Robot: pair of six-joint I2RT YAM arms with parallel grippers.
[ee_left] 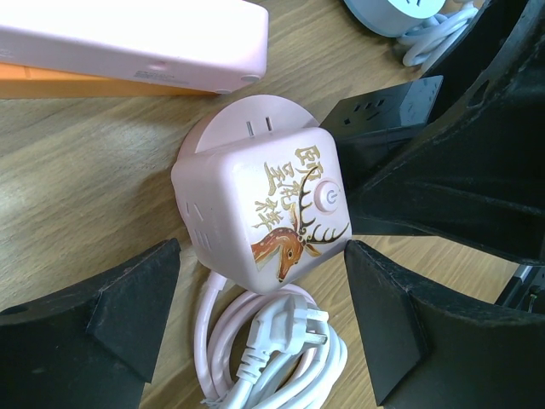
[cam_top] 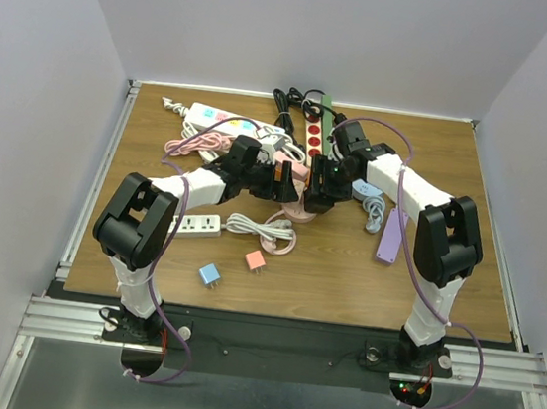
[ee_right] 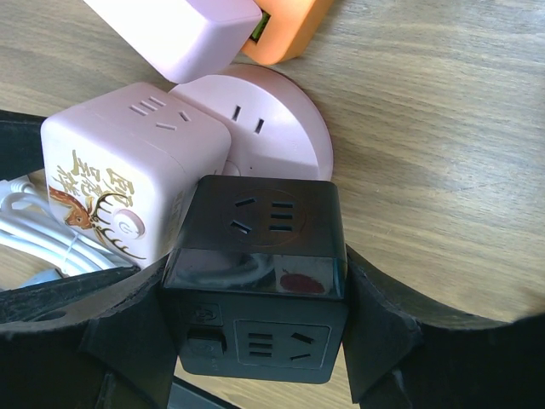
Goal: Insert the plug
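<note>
A pale pink plastic cube socket (ee_left: 264, 213) sits near the middle of the wooden bench (cam_top: 463, 288). One face carries a golden-antlered deer, gold lettering and a round power button. Touching the far side of the pink cube socket is a round pink disc (ee_left: 247, 128) with socket slots in its top.

The left pincer (ee_left: 261, 256) stands open, with one black finger on either side of the pink cube socket's near end. The finger on one side looks almost against it and the other shows a sliver of bare wood. I cannot tell whether either one touches. Just in front of the pink cube socket, between those two fingers, lies the white plug (ee_left: 294, 328). Its pins are showing and it rests on a coiled white cord (ee_left: 247, 366).

The right pincer (ee_right: 255, 273) is clamped on a glossy black plastic cube socket (ee_right: 255, 281), with a finger pressed against each of two opposite sides. The black cube socket is held right beside the pink cube socket, apparently edge to edge with it, and has slotted faces on the top and front. I cannot tell whether it rests on the wood or hangs just above it.

Beyond the pink cube socket, a long pale pink power strip (ee_left: 128, 38) lies over an orange one (ee_left: 85, 85). On the near side of the pink cube socket, well apart from it, are a white power strip (cam_top: 196, 223), a small blue cube adapter (cam_top: 209, 274) and a small salmon adapter (cam_top: 255, 260). Off to the cube's right lies a lilac strip (cam_top: 391, 234).
</note>
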